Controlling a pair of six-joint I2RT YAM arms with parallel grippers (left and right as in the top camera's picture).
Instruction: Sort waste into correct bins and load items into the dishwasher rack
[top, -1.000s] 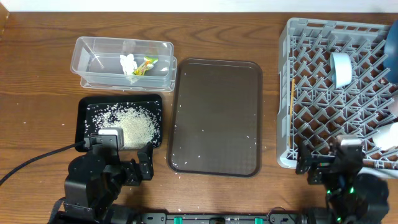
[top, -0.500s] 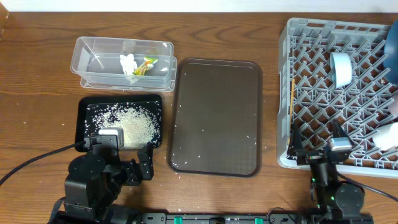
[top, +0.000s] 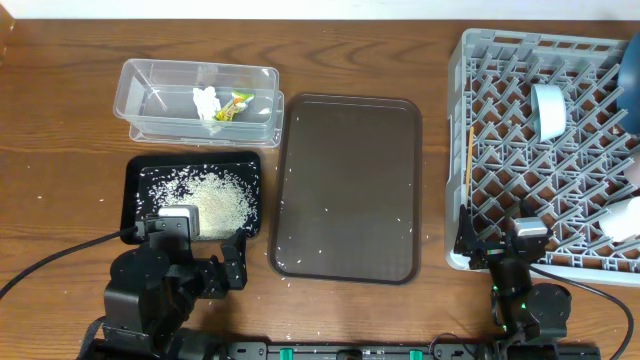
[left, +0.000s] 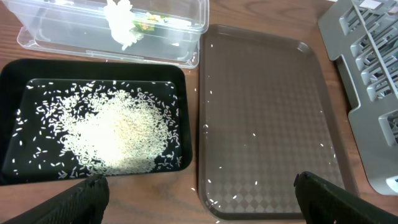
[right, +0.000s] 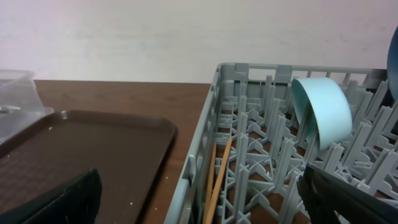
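Sorting looks almost done.
The left claw and right claw are spread wide, holding nothing. The crumpled white tissue and yellow-green snack wrapper lie in the clear plastic tub. The loose white rice is in the shallow black tray. The light-blue bowl and 2 thin wooden chopsticks are in the big grey plastic rack. Next, maybe the few grains on the dark-brown serving tray need a careful pinch.

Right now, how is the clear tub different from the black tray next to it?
The clear tub is see-through with tall walls; the black tray is opaque and shallow. The clear tub holds a tissue and a wrapper; the black tray holds rice. Both are rectangular, similar in footprint, and sit left of the brown tray.
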